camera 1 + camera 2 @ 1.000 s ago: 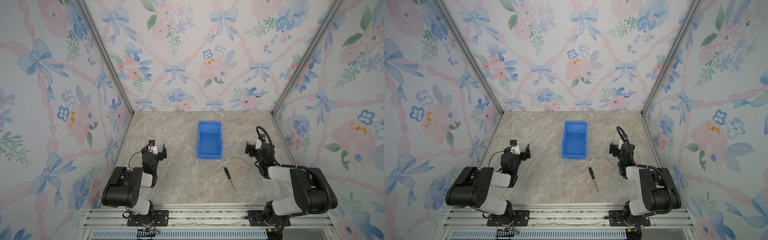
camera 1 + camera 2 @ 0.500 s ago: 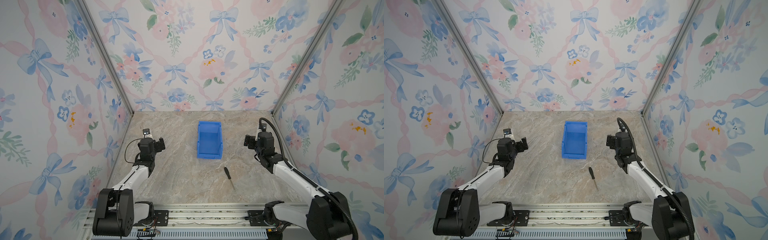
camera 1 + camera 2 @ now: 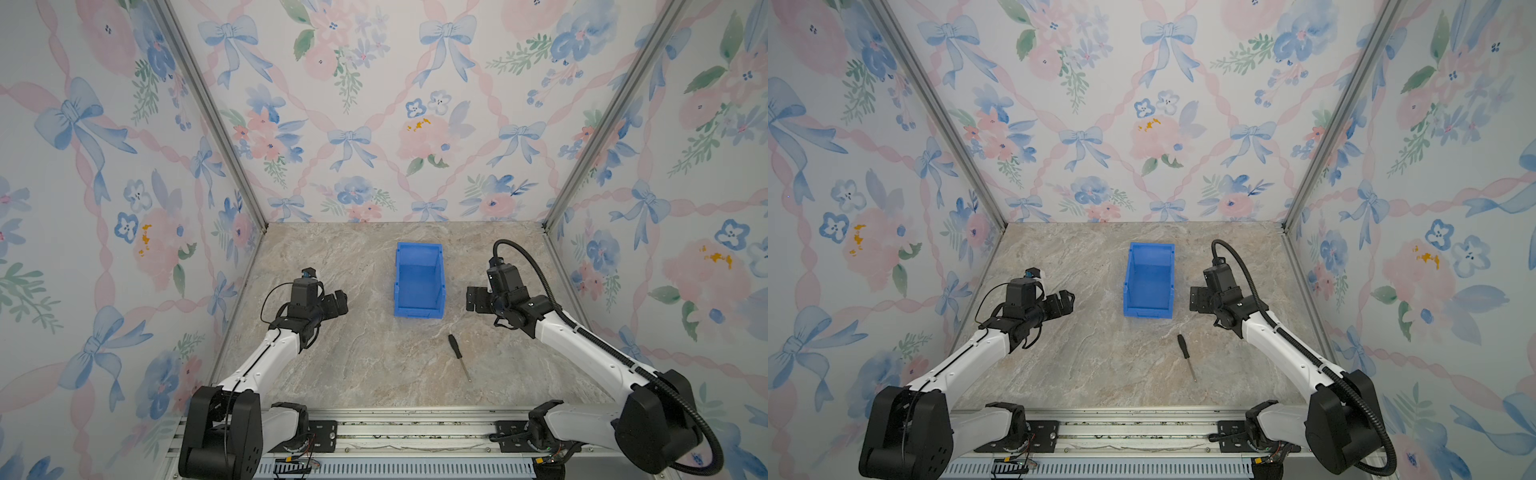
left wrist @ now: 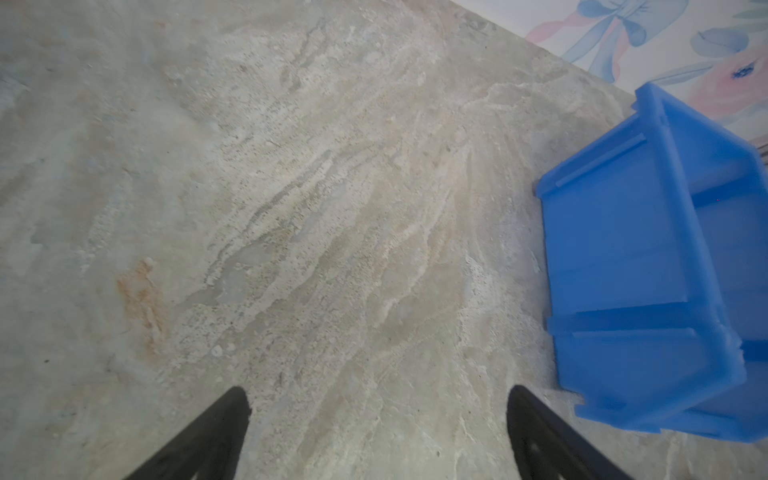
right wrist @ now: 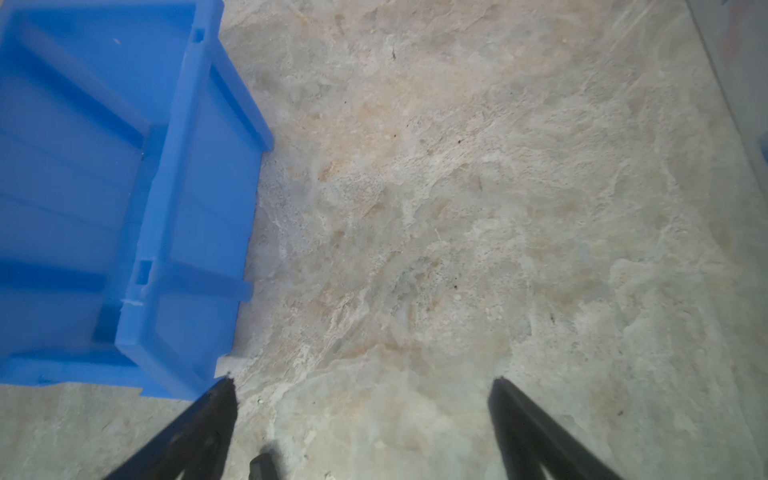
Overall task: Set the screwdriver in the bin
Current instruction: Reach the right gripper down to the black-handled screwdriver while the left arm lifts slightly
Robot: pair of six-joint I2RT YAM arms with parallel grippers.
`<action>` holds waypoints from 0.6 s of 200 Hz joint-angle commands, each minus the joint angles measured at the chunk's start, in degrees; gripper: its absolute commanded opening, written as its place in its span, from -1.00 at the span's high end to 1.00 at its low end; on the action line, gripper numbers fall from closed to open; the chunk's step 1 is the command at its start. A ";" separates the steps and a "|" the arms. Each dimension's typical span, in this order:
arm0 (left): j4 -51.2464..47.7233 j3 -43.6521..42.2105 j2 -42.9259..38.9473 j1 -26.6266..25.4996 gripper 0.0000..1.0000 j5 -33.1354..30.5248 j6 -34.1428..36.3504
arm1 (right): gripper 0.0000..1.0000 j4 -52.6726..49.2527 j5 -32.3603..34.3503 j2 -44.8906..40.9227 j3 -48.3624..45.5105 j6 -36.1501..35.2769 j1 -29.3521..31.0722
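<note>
Screwdriver [image 3: 459, 357] lies flat on the desk [image 3: 353, 374], near the bin [image 3: 417, 311] but apart from its low front lip. Its black handle is nearest the bin; the thin silver shaft is faint. A dark blur [image 5: 264, 465] in the right wrist view is cut off and unreadable. Left tool [image 4: 376, 399] and right tool [image 5: 363, 384] are both spread wide, empty

Beige marbled tabletop [image 3: 353, 365] with two things on it: the bin [image 3: 417, 312] sits between the left gripper [image 3: 338, 302] and right gripper [image 3: 473, 298], and the screwdriver [image 3: 460, 358] lies flat nearer the right gripper, back toward its arm's base.
</note>
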 commanded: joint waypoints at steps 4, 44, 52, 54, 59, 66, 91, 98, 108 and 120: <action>-4.13 1.70 -1.29 -3.19 -0.95 2.19 -1.56 | -0.93 -2.86 -4.33 -0.60 -3.31 1.80 2.03; -4.32 0.08 -3.22 -5.57 -0.95 1.88 -3.66 | -0.97 -3.57 -6.55 0.40 -6.70 3.53 6.16; -4.28 -0.22 -3.51 -6.01 -0.95 1.93 -3.77 | -1.00 -3.13 -6.72 0.95 -7.37 4.02 6.81; -4.26 -0.24 -3.57 -6.13 -0.95 1.95 -3.73 | -1.00 -2.89 -6.80 1.04 -7.57 4.11 7.00; -4.30 -0.37 -3.74 -6.43 -0.95 1.93 -3.65 | -0.99 -2.47 -6.99 1.24 -8.10 4.50 7.28; -4.31 -0.50 -3.99 -6.91 -0.95 2.06 -3.34 | -0.97 -1.65 -7.19 1.31 -8.81 5.03 7.58; -4.33 -0.76 -4.99 -8.04 -0.95 3.45 -2.97 | -0.89 0.27 -8.01 1.84 -10.46 5.99 8.74; -4.31 -0.85 -5.29 -8.25 -0.95 3.90 -3.00 | -0.86 0.35 -7.81 2.25 -10.47 5.76 9.42; -4.40 -0.88 -5.77 -8.65 -0.95 4.42 -3.01 | -0.82 0.22 -7.57 3.28 -10.43 5.50 10.37; -4.42 -1.27 -6.15 -8.98 -0.95 4.43 -3.26 | -0.78 0.37 -7.48 4.66 -10.38 5.54 11.24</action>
